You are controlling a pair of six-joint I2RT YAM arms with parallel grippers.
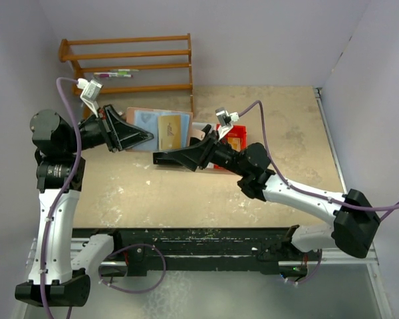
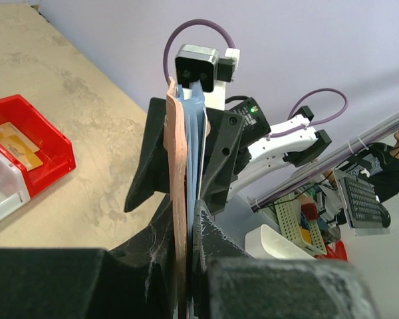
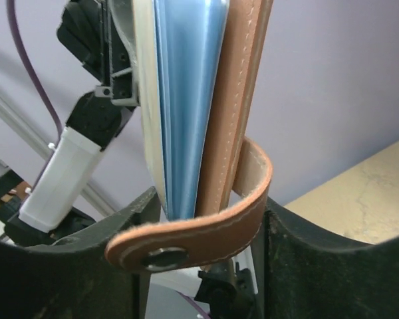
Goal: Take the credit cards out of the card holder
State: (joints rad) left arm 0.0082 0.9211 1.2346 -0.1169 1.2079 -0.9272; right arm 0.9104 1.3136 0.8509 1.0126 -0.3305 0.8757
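- Right wrist view: strap tab (image 3: 199,229) with its metal snap curls across right in front of the lens, over the right gripper (image 3: 209,199).
- Right gripper is still closing on the card holder (image 1: 148,121). It shows edge-on there: pinkish-brown stitched leather on one side, light blue lining in the middle, a pale layer on the other side.
- Left wrist view: left gripper (image 2: 186,219) is pinched tight on the holder edge, with brown leather and blue lining sandwiched between its fingers. The right gripper's black body is at the far end of the same edge.
- Overhead: holder is spread open, lining up, spanned between the two grippers, left gripper on its left edge and right gripper on its lower right edge.
- The holder hangs above the worktop.
- Golden-yellow credit card (image 1: 173,130) sits on the right half of the open holder, face up. Can't tell whether it's tucked into a pocket.
- Red bin (image 2: 53,147) is just right of the holder on the worktop, white bin (image 2: 3,193) touching it.
- Another yellow card (image 2: 13,143) lies inside the red bin.
- Wooden rack (image 1: 126,66) stands at the back left against the wall, a couple of pens (image 1: 113,74) on one shelf.
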